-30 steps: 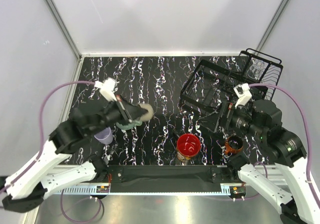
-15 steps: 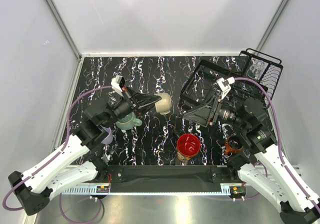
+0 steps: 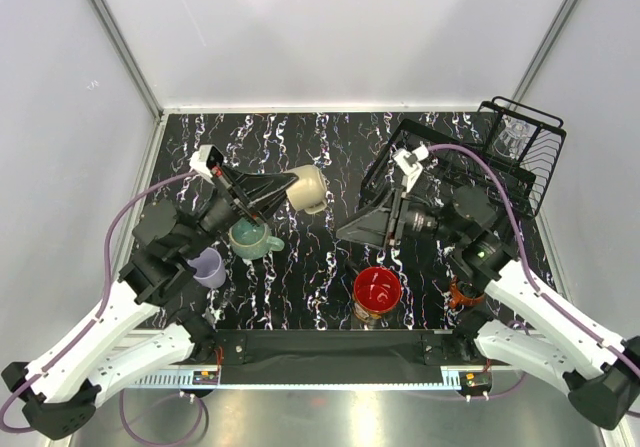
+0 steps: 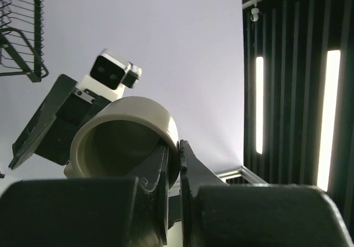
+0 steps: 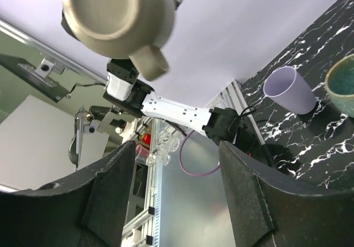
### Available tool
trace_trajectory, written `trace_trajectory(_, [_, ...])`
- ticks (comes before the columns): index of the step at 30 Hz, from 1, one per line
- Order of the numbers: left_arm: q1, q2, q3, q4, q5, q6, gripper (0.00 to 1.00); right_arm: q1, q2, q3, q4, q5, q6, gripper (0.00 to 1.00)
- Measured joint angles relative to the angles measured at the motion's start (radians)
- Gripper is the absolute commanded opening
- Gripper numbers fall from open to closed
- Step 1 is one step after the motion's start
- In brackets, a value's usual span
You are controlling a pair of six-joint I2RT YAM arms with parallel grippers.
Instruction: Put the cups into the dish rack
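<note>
our left gripper [image 3: 282,189] is clenched on the rim of the beige mug [image 3: 306,188] and holds it tipped on its side above the table [image 3: 300,137]. our right gripper [image 3: 345,233] stands spread with nothing between its fingers, near the mug but apart from it. the dish rack [image 3: 440,157] sits at the far right corner, against the wall. the teal mug [image 3: 250,237], lavender tumbler [image 3: 207,267] and red-inside mug [image 3: 377,289] rest on the near half of the table.
</note>
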Motion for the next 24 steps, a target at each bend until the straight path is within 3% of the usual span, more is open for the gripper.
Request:
trace_trajectory(7, [0.0,0.004,0.0,-0.087,-0.021,-0.037,0.0,0.108,0.078,0.08,0.042,0.051,-0.053,0.67])
trace_trajectory(12, [0.004,0.003,0.011,-0.121,-0.035,-0.065,0.0,0.138,0.152,0.138,0.058,0.067,-0.082,0.61])
trace_trajectory(24, [0.006,-0.002,0.035,-0.129,-0.037,-0.113,0.0,0.172,0.219,0.179,0.066,0.099,-0.121,0.6])
